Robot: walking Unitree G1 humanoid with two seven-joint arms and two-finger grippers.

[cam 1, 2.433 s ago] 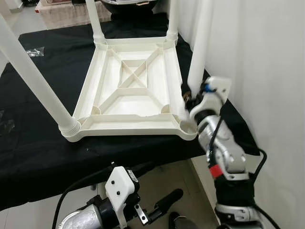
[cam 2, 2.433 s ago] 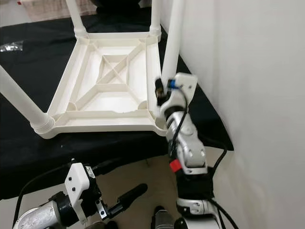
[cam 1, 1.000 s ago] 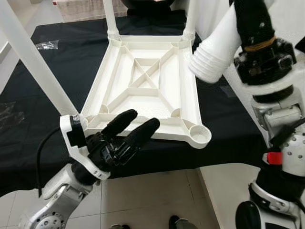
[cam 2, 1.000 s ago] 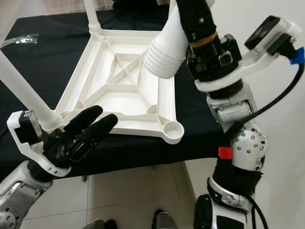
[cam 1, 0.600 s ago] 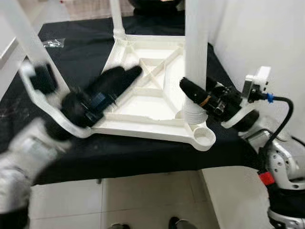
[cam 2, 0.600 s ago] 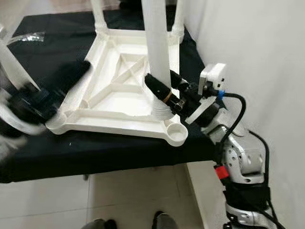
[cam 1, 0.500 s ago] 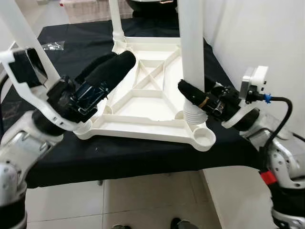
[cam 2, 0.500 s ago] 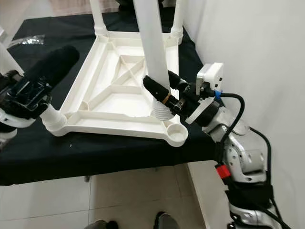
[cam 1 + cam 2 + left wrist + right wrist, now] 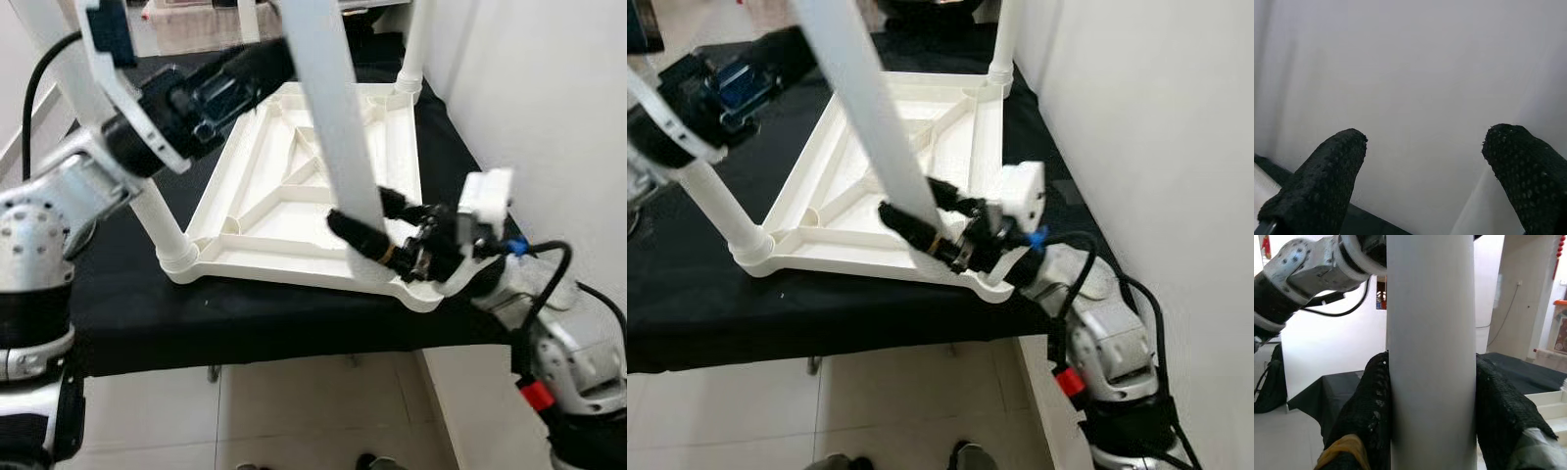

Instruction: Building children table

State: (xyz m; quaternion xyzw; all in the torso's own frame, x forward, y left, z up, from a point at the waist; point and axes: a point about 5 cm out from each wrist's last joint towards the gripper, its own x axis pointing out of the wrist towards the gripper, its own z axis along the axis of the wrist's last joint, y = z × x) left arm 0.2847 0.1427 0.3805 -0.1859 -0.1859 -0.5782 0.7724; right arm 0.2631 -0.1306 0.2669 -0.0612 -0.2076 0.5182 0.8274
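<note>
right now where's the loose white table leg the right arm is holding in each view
Left eye view: table leg slants from top centre down to the right tool.
Right eye view: same leg, running down to that tool.
Left wrist view: cannot tell.
Right wrist view: upright, centre, between the fingers.
Shared landmark: upturned tabletop.
</note>
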